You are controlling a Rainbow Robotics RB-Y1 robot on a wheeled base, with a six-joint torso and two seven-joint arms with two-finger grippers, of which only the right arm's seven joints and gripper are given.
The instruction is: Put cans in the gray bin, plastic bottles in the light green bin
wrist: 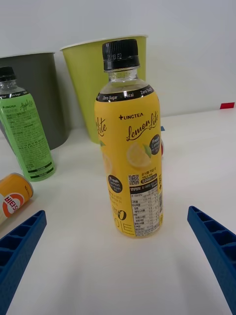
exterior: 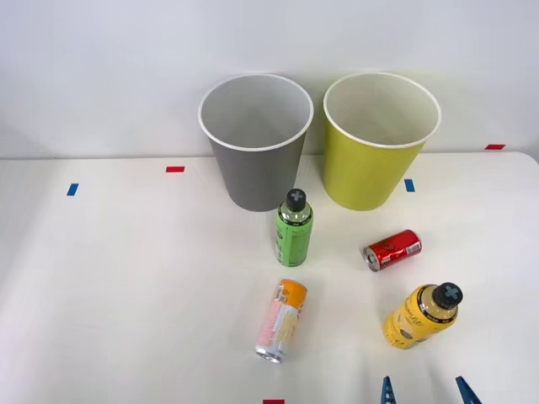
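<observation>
My right gripper (exterior: pixel 425 392) is open at the table's front edge, its blue fingers (wrist: pixel 214 243) apart on either side of the yellow-labelled bottle (exterior: pixel 421 316), which stands upright just ahead of them (wrist: pixel 130 157). The green-labelled bottle (exterior: pixel 294 229) stands upright in front of the gray bin (exterior: pixel 255 143) and also shows in the wrist view (wrist: pixel 25 133). The short red can (exterior: pixel 392 250) lies on its side below the light green bin (exterior: pixel 379 141). The slim orange-pink can (exterior: pixel 280 321) lies on its side in the middle front; its orange end (wrist: pixel 12 199) shows near one finger.
Both bins stand side by side at the back of the white table (exterior: pixel 126 286), against the wall. Small red (exterior: pixel 175 169) and blue (exterior: pixel 72 189) tape marks dot the table. Open tabletop spreads to the left.
</observation>
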